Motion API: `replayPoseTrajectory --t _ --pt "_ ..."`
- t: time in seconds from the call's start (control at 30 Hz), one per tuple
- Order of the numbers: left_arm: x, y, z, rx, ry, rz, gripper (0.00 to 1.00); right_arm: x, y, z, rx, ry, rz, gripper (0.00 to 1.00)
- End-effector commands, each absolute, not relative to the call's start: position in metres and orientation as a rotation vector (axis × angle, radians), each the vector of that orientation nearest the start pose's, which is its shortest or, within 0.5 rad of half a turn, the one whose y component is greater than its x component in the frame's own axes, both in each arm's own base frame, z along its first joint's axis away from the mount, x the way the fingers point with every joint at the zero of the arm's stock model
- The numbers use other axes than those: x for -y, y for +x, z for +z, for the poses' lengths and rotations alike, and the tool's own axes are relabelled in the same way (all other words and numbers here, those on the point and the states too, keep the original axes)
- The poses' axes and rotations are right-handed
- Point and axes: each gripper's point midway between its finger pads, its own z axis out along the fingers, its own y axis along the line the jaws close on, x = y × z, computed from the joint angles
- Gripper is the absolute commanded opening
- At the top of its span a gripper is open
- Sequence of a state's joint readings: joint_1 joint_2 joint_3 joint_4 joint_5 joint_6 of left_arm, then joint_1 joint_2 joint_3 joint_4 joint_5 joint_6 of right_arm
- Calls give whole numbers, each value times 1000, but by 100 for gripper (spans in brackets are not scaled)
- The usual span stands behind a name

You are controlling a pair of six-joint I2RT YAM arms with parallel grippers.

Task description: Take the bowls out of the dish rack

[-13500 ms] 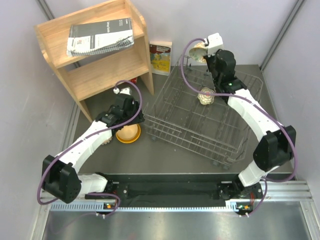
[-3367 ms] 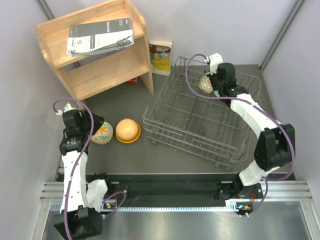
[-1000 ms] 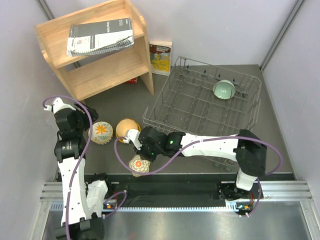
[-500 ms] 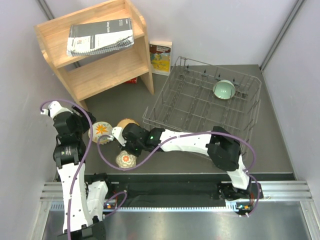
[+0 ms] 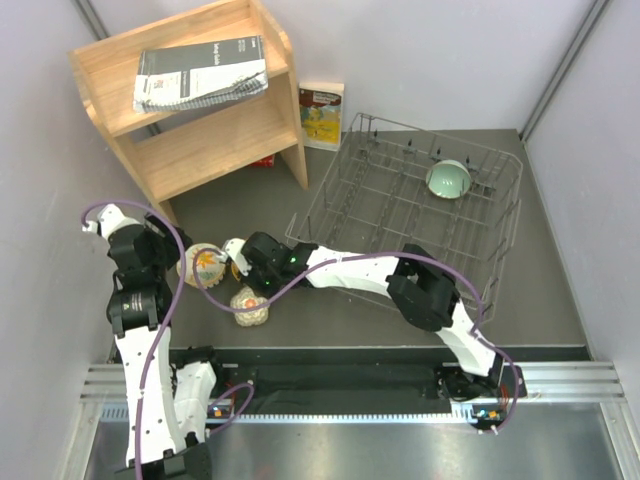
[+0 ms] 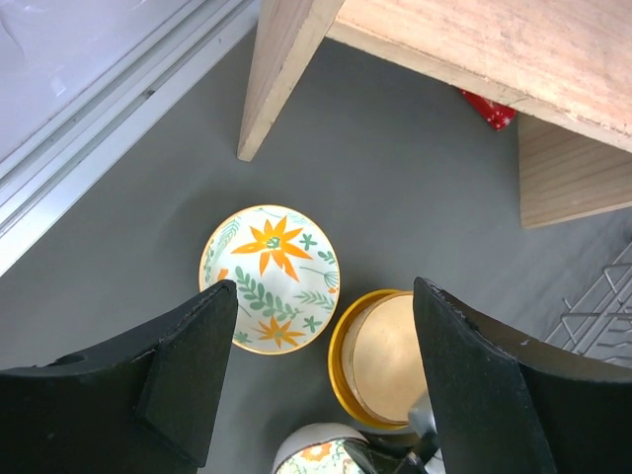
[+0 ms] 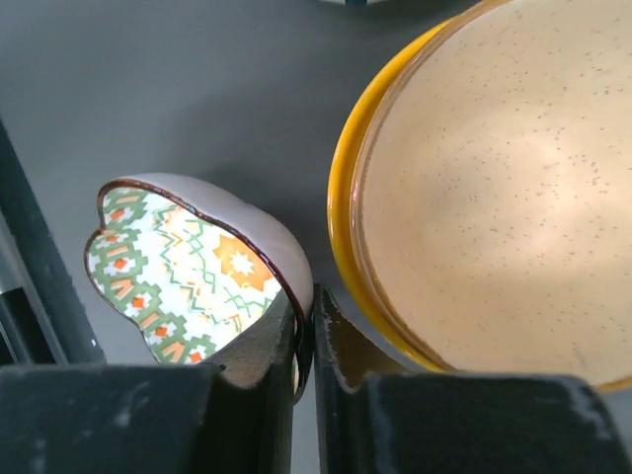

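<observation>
The right gripper has carried the scalloped bowl (rim pinched) from the dish rack to beyond its near-left corner; the left gripper drew farther from the rack.

Your left arm stands upright well to the left of the dish rack. Its wrist is bent so the left gripper looks slantwise down, with the jaws spread wide and nothing between them. Your right arm lies low along the front of the dish rack, stretched leftward past the near-left corner. Your right gripper is pinched tight on the rim of the scalloped bowl, one finger inside the rim and one outside.
</observation>
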State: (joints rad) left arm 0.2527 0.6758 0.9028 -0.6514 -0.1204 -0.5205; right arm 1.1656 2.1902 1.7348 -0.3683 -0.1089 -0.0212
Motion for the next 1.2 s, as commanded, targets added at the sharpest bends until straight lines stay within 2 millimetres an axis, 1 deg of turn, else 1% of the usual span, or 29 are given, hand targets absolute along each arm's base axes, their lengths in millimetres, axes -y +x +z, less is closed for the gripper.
replayPoseTrajectory --t 0.0,0.13,0.17,0.2,0.27,0.3,0.33,0.4,0.43,0.47,0.5,0.53,0.57,0.6,0.63,0.67,0.7,0.73,0.8,0.87,0.9,0.93,0.97,1.0,1.03,1.07,1.1,1.13,1.17 --pt "-63 244 255 -1813 -807 -57 77 -533 206 84 -2047 -1365 696 14" --pt "-58 248 254 -1814 -798 -95 77 -528 207 75 -2081 -1336 690 22" --pt "-56 249 252 -1815 -798 -107 77 -528 206 75 -2084 -1328 697 31" --pt "-54 250 251 -1818 -795 -117 77 -526 203 72 -2091 -1333 697 35" --pt "-53 251 249 -1822 -792 -132 77 -527 205 83 -2062 -1302 722 41" --pt "-52 252 250 -1820 -790 -136 77 -522 202 79 -2072 -1299 722 41" --pt "-52 253 248 -1826 -792 -135 77 -522 202 86 -2061 -1282 737 41" --pt "-52 253 252 -1820 -786 -138 77 -519 201 89 -2065 -1272 741 42" --pt "-51 252 253 -1818 -783 -141 77 -517 200 98 -2060 -1258 752 43" --pt "-50 251 253 -1818 -781 -147 77 -514 199 98 -2064 -1253 752 52" --pt "-50 250 253 -1816 -782 -148 77 -511 198 100 -2068 -1247 751 54" --pt "-49 249 252 -1813 -780 -150 77 -508 198 112 -2059 -1219 753 55" --pt "-49 248 250 -1813 -782 -151 77 -501 195 108 -2070 -1222 747 55" --pt "-48 247 248 -1813 -781 -151 77 -496 194 112 -2061 -1221 749 56" --pt "-49 247 244 -1815 -784 -150 77 -496 194 141 -1995 -1186 786 56" --pt "-49 247 242 -1815 -787 -149 77 -490 192 142 -1986 -1178 792 57" --pt "-50 248 238 -1819 -796 -146 77 -489 191 156 -1949 -1167 814 58" --pt "-50 250 232 -1831 -804 -150 77 -488 190 183 -1887 -1151 842 58" --pt "-46 255 227 -1846 -813 -185 77 -487 192 214 -1836 -1125 851 58" --pt "-45 260 225 -1854 -823 -200 76 -480 193 253 -1781 -1094 851 58" --pt "-39 261 225 -1866 -802 -236 76 -476 195 264 -1764 -1079 846 59" --pt "-39 261 226 -1863 -798 -236 75 -467 194 296 -1705 -1039 862 59" --pt "-38 260 227 -1866 -785 -232 75 -459 193 309 -1677 -1016 887 61" --pt "-38 259 228 -1865 -776 -229 75 -446 204 329 -1647 -957 894 62" --pt "-40 256 230 -1853 -775 -214 75 -421 211 372 -1577 -843 911 64" --pt "-40 253 230 -1856 -775 -208 76 -403 222 385 -1562 -780 894 68" --pt "-39 250 233 -1844 -768 -211 76 -372 253 401 -1552 -683 837 68" --pt "-37 249 232 -1843 -766 -218 76 -337 269 421 -1536 -574 762 69" --pt "-35 248 232 -1836 -770 -234 76 -313 287 425 -1541 -509 691 72"
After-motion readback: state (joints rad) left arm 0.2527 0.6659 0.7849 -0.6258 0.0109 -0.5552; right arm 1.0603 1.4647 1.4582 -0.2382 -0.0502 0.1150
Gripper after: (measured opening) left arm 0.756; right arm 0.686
